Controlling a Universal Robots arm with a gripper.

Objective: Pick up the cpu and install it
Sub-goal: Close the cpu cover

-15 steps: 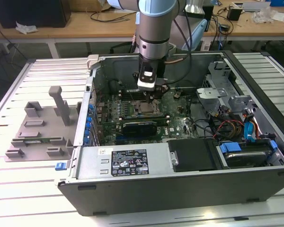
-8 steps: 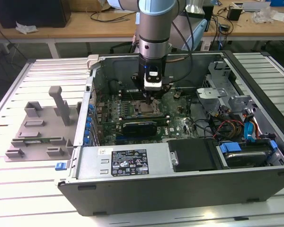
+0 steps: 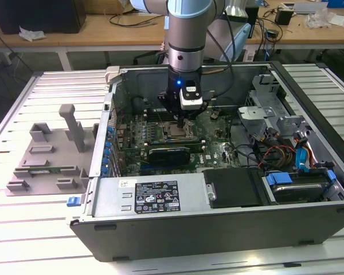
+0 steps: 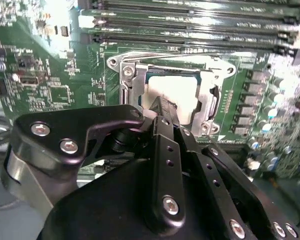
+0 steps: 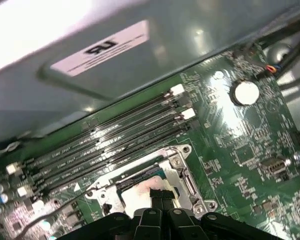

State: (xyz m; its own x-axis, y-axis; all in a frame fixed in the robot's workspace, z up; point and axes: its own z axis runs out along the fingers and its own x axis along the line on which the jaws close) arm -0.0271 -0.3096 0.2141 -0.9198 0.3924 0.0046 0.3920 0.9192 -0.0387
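In the exterior view the black two-fingered tool (image 3: pixel 180 122) hangs inside the open grey metal computer case (image 3: pixel 218 223), low over the green motherboard (image 3: pixel 215 146). In both wrist views its fingers are drawn together with no gap between the tips. Directly under those tips lies the small flat square cpu (image 4: pixel 180 90) (image 5: pixel 140 194) with a silvery metal top. It sits inside the open silver metal socket frame (image 4: pixel 124 82) (image 5: pixel 184 176), which surrounds the tool's tip. Whether the tips touch the cpu cannot be told. Beyond the socket from the tool run long black memory slots (image 4: pixel 190 20) (image 5: pixel 115 145). Well away from the tool, outside the case, a grey plastic fixture tray (image 3: pixel 46 157) rests on the white slatted worktop (image 3: pixel 23 243).
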